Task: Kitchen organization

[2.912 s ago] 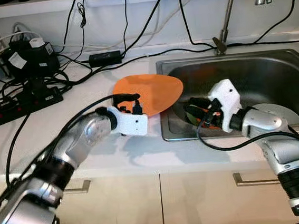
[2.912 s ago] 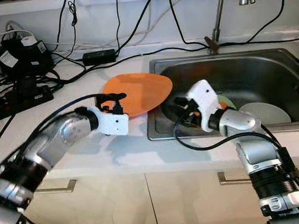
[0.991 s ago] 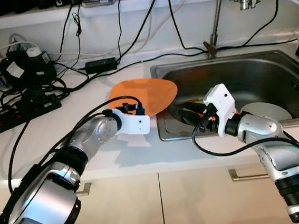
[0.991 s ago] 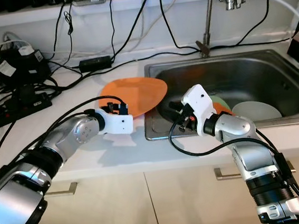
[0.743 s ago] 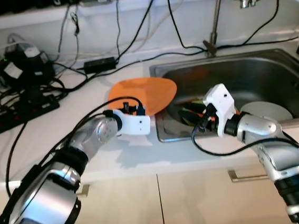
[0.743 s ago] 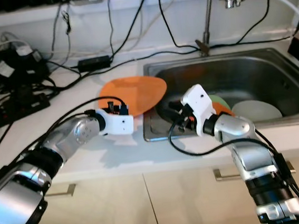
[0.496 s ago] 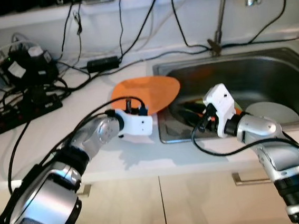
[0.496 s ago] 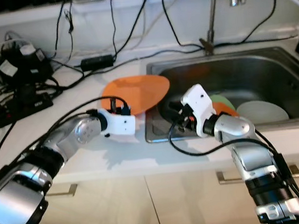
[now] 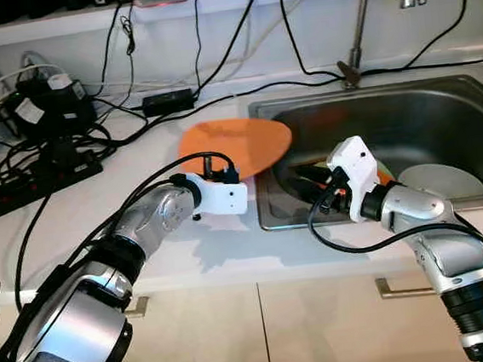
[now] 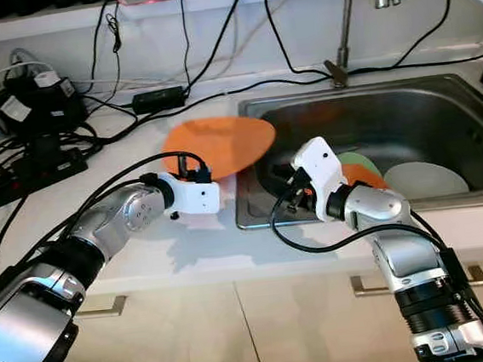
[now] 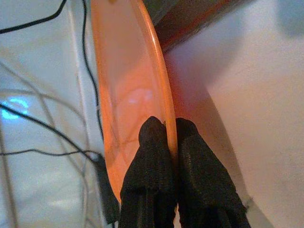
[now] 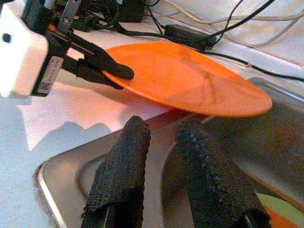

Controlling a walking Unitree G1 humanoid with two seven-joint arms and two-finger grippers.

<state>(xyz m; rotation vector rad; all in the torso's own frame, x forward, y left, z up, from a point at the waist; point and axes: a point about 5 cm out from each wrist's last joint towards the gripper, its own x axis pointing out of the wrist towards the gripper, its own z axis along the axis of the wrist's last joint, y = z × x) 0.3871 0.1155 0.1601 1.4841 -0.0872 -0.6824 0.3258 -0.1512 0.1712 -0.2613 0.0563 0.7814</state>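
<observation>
An orange plate is held a little above the white counter, tilted, its far edge hanging over the left rim of the steel sink. My left gripper is shut on the plate's near rim; in the left wrist view both black fingers pinch the plate's orange edge. My right gripper sits low at the sink's left front, open, nothing between its fingers, pointing at the plate.
A white plate and a green and orange plate lie in the sink. The faucet rises behind it. A power strip, adapters and many black cables crowd the counter's back left. Cabinet fronts with handles are below.
The head view has shifted a little. My left gripper keeps its hold on the orange plate, and the right gripper stays at the sink's left front.
</observation>
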